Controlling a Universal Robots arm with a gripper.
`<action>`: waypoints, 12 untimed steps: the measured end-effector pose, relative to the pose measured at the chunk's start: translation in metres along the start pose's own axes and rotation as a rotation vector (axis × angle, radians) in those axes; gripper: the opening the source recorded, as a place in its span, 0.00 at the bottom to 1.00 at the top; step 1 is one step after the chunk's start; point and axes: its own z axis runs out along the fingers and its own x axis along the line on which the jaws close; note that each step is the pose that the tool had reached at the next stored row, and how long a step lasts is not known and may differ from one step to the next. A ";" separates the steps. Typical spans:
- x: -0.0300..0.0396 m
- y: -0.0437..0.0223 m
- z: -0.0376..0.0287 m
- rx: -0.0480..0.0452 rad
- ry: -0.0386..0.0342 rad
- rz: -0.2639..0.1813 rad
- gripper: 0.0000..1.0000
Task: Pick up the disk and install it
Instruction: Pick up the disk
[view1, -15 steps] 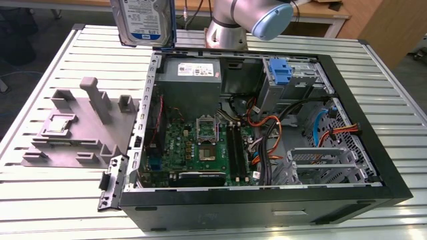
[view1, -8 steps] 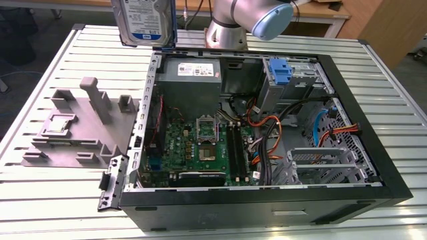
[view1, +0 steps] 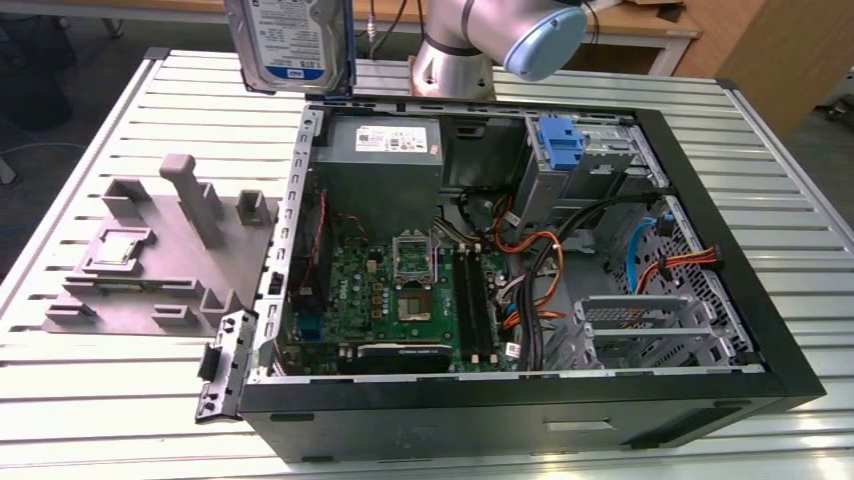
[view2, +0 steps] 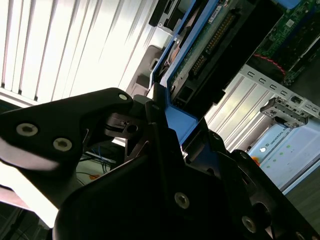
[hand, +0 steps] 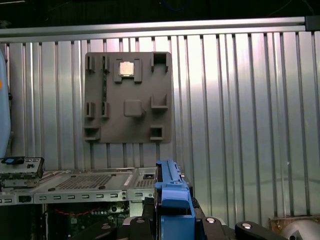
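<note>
– On the slatted table (view1: 107, 130), the open computer case (view1: 787, 330) dominates: motherboard (view1: 400, 300), grey power supply (view1: 380, 150), orange cables (view1: 541, 265), a metal drive cage (view1: 641, 320), a blue clip (view1: 561, 145) in its bay.
– And the grey fixture tray (view1: 147, 280) beside it carries one chip (view1: 118, 245)!
– Look up: the disk (view1: 294, 40) hangs upright above the case's rear corner, on the exterior view's left. Silver-grey, white-and-blue label, blue bracket.
– The gripper (view2: 155, 120) is clamped on that bracket, circuit side showing in the second wrist view.
</note>
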 end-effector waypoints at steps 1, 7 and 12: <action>0.0000 -0.0002 0.0000 0.0000 0.0000 0.000 0.36; -0.0001 -0.0014 0.0000 0.0000 0.0000 0.000 0.36; -0.0001 -0.0025 -0.0001 0.0000 0.0000 0.000 0.36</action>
